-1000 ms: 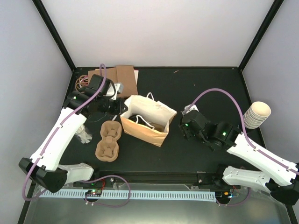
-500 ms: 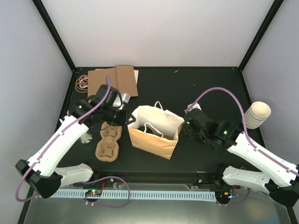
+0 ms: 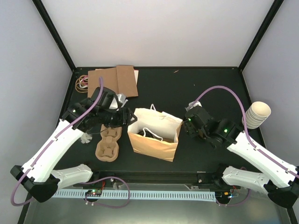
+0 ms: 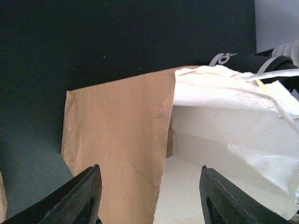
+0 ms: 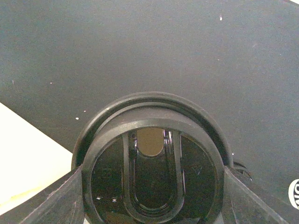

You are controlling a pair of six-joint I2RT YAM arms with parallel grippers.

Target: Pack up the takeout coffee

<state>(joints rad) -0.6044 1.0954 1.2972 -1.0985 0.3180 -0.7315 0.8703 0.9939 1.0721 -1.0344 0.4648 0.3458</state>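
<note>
A takeout coffee (image 5: 152, 163) with a round black lid fills the space between my right gripper's fingers (image 5: 70, 196). My right gripper (image 3: 190, 125) is shut on it, just right of the paper bag (image 3: 154, 137). The bag stands upright with its mouth open, brown outside (image 4: 117, 140) and white inside. My left gripper (image 3: 127, 116) is at the bag's left rim. Its jaws (image 4: 152, 200) stand open, with the bag's edge between them and touching neither finger. Another lidded cup shows inside the bag.
A brown pulp cup tray (image 3: 108, 141) lies left of the bag. A stack of cream paper cups (image 3: 257, 115) stands at the right edge. Flat cardboard sheets (image 3: 114, 80) and rubber bands (image 3: 82, 83) lie at the back left. Clear plastic bits (image 3: 85, 137) lie beside the tray.
My left gripper pulled the bag's rim nearer and to the right, then let go and opened. The bag now stands more upright. My right gripper barely moved with the cup.
</note>
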